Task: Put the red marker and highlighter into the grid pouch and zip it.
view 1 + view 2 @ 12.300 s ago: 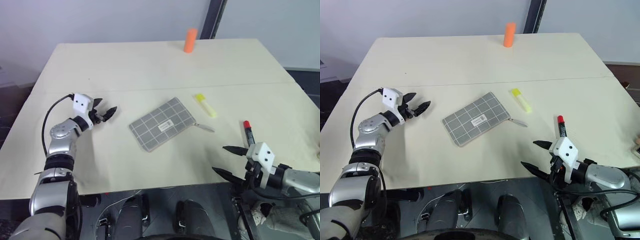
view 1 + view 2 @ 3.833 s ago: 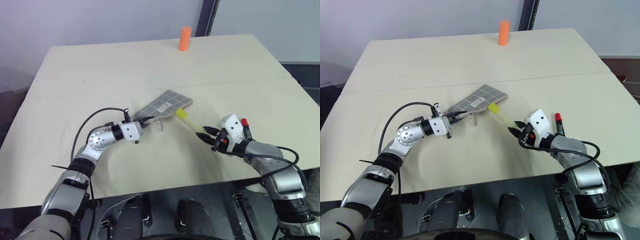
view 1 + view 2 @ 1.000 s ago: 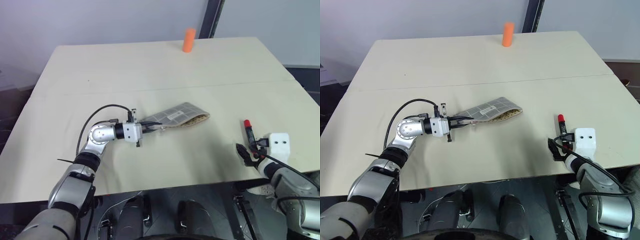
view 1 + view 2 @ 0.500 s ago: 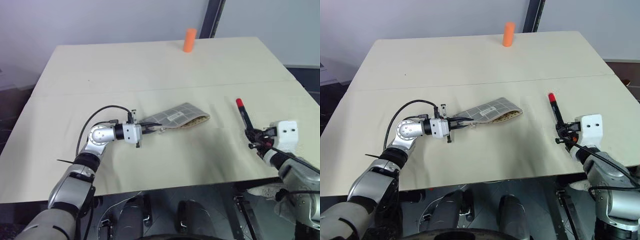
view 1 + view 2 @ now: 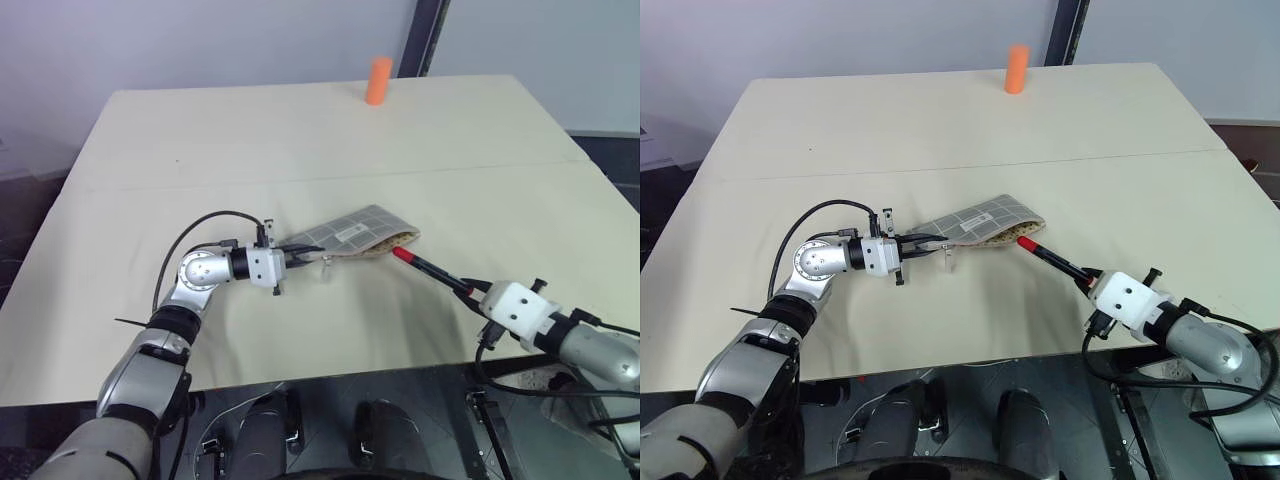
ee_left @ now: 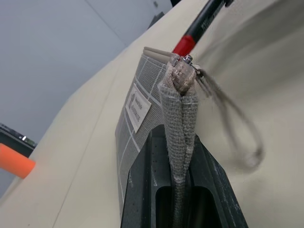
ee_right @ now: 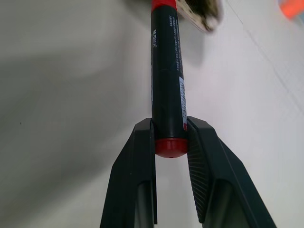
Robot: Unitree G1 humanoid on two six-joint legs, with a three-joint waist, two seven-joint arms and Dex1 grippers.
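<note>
Now | R gripper (image 7: pixel 169 137) clamps red marker (image 5: pixel 1050 257), swung cap-first to grid pouch (image 5: pixel 975 222) mouth | L gripper (image 6: pixel 176 156) pinches pouch

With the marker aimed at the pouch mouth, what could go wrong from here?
1. The right gripper pinches only the tail end of the red marker, so the long barrel may pivot or slip if the cap snags the mouth's edge.
2. The left gripper clamps just one end of the grid pouch; a push from the marker might shove or fold the pouch rather than enter.
</note>
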